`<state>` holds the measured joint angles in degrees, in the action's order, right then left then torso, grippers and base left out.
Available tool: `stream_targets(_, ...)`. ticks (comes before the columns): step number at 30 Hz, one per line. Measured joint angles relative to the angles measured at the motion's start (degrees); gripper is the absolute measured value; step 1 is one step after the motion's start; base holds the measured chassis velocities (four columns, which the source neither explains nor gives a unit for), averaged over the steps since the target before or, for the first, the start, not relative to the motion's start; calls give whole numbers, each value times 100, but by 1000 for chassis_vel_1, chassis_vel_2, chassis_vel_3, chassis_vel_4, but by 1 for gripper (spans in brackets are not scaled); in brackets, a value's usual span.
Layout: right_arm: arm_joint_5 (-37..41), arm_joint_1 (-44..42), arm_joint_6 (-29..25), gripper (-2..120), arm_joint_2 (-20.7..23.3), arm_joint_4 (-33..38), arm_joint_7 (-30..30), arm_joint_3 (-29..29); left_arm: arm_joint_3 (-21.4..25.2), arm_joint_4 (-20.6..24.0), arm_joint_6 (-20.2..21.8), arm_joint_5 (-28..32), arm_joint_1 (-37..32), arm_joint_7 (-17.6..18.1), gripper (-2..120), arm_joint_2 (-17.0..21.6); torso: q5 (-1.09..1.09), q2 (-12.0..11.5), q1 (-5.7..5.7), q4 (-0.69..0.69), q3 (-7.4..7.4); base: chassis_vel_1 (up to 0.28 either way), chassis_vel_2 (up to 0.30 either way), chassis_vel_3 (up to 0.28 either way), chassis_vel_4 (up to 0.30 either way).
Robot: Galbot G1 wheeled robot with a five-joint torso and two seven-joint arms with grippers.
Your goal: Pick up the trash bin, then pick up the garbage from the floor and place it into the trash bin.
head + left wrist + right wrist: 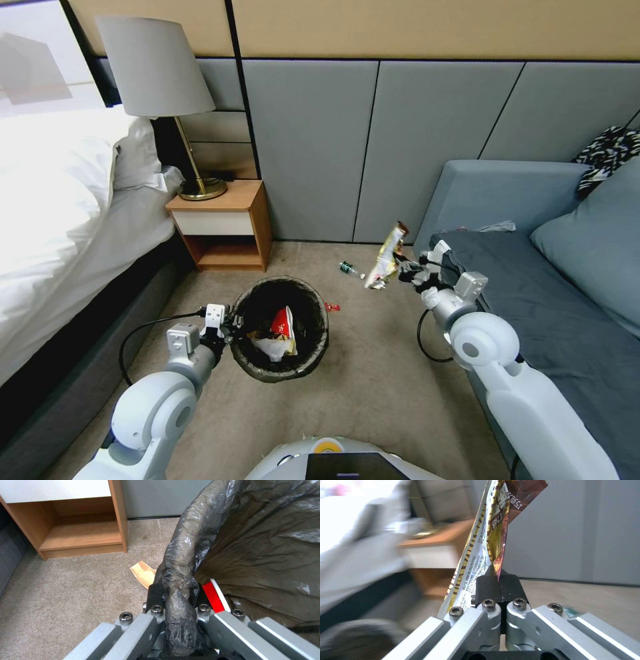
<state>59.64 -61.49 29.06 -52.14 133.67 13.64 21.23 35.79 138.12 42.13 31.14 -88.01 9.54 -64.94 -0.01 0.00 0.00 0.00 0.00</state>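
One trash bin (pixel 280 330), one raised wrapper (pixel 387 257)

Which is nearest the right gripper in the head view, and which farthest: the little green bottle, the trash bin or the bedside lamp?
From the right gripper, which holds a snack wrapper:
1. Green bottle, on the floor just to its left.
2. Trash bin, farther left, held at the rim by the left gripper.
3. Lamp, on the nightstand by the bed.
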Motion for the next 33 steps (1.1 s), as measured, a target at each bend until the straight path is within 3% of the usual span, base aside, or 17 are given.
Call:
stream_targets(6, 173, 595, 114, 0, 50, -7, -542, -672, -73, -20, 0, -5, 47, 8, 1, 26, 0, 0, 0, 0, 0, 0, 0, 0, 0)
stream_targets(13, 224, 1054, 169, 0, 34, -70, -767, -1519, -122, -54, 0, -14, 93, 20, 1, 43, 0, 0, 0, 0, 0, 0, 0, 0, 0)
stream_targets(25, -43, 1538, 435, 0, -168, -324, -525, -2817, -152, -98, 0, -23, 183, 37, 1, 20, 0, 0, 0, 0, 0, 0, 0, 0, 0)
stream_targets(33, -255, 1423, 571, 0, -196, -394, -445, -3040, -138, -107, 0, -22, 199, 36, 1, 19, 1, 0, 0, 0, 0, 0, 0, 0, 0)
